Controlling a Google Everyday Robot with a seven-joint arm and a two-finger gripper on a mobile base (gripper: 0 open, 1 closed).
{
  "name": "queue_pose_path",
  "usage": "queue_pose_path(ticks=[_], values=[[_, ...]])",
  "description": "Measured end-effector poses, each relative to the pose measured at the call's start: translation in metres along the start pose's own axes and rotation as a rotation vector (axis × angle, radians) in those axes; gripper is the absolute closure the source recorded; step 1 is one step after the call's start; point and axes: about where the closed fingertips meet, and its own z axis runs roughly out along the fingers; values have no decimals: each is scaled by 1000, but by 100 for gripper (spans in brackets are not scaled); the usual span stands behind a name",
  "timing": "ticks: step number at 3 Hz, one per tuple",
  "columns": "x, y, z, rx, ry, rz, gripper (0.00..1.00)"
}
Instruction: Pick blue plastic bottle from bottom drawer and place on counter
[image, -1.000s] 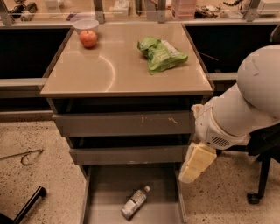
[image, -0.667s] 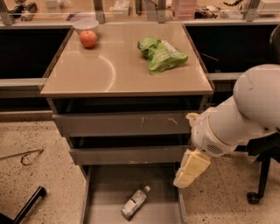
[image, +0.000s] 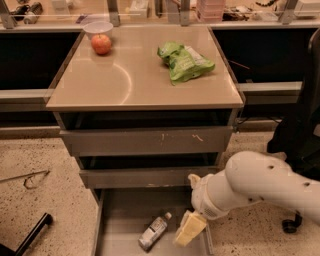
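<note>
We see the blue plastic bottle (image: 154, 231) lying on its side on the bare floor of the bottom drawer (image: 120, 212). It is slanted, and its white cap is at the end nearer the cabinet. The gripper (image: 189, 229) hangs just to the right of the bottle and apart from it. It is fully open, and it is not grasping the bottle.

We judge the main risk to be the bottle itself. It is round, light and on a smooth floor, so a touch on one side only would likely roll or skid it away from the gripper. Because it lies slanted, a closing line not square to its body could squeeze it out like a pip. The drawer's thin right wall stands just beyond the gripper from the bottle, so the arm (image: 250, 187) has little room to shift sideways.

Above the bottle, two drawer fronts jut forward, the nearer one (image: 135, 177) and the scratched one (image: 145, 141). A lift drifting towards the cabinet could knock the bottle against them.

Higher again is the counter (image: 135, 85). There the green snack bag (image: 185, 62) and the apple (image: 101, 44) take up space, and a slim bottle set down carelessly could topple or roll off.
</note>
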Motion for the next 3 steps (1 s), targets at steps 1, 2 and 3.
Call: queue_pose_path(ticks=[1, 2, 3], values=[[-1, -13, 10, 45, -34, 13, 0], [-1, -13, 10, 45, -34, 13, 0], [4, -13, 44, 11, -30, -2, 0]])
